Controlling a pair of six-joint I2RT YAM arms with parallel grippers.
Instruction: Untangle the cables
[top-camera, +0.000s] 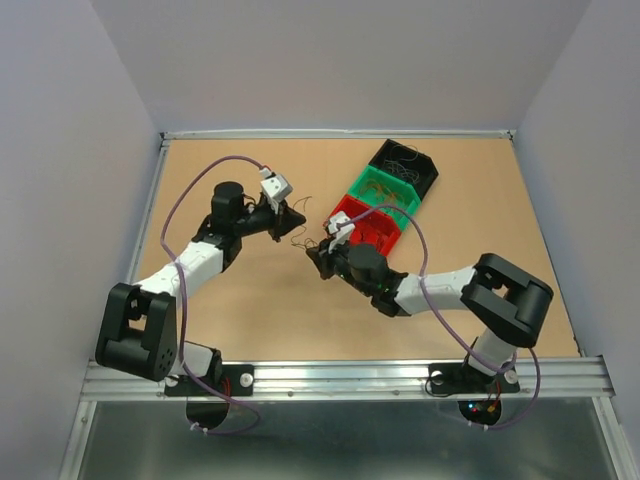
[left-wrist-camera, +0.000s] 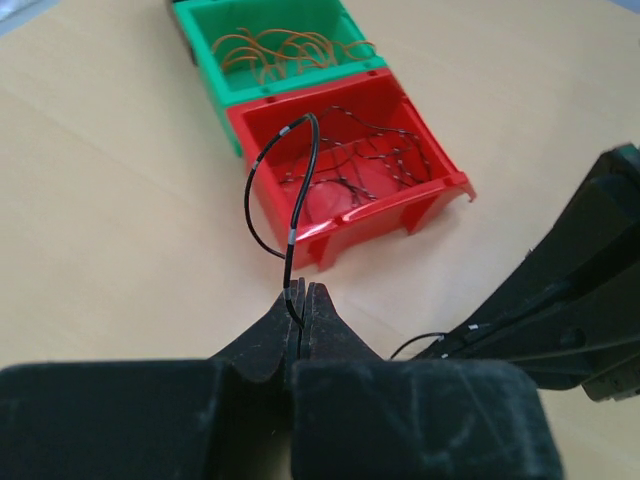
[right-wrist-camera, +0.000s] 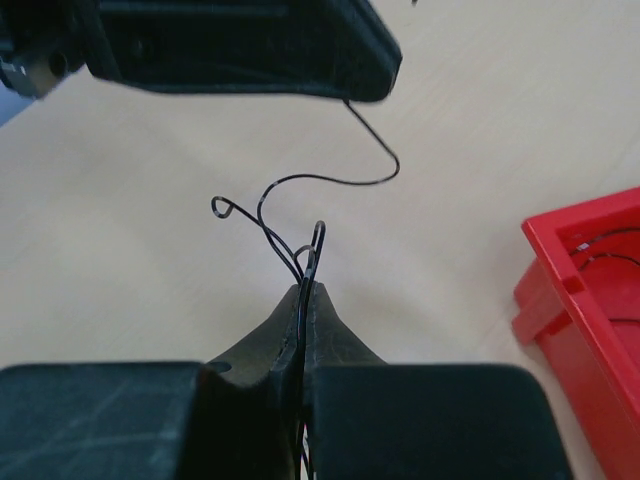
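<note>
**Both claws clenched on a thin dark wire**

I see the left claw (left-wrist-camera: 300, 296) pinched shut on a thin dark wire (left-wrist-camera: 290, 228), which loops up from its tips toward the middle of the left wrist view. The right claw (right-wrist-camera: 305, 292) is clamped on dark wire too (hair-thin and curly). From its tips a strand curls up to the other claw at the top of the right wrist view.

In the overhead view, both claws sit close together mid-table (top-camera: 250, 320), just left of the red bin (left-wrist-camera: 380, 225). That bin holds tangled dark wires (left-wrist-camera: 385, 160). The green bin (left-wrist-camera: 300, 82) behind it holds orange wires (left-wrist-camera: 280, 45), and a black bin (top-camera: 428, 178) sits at upper right.
</note>
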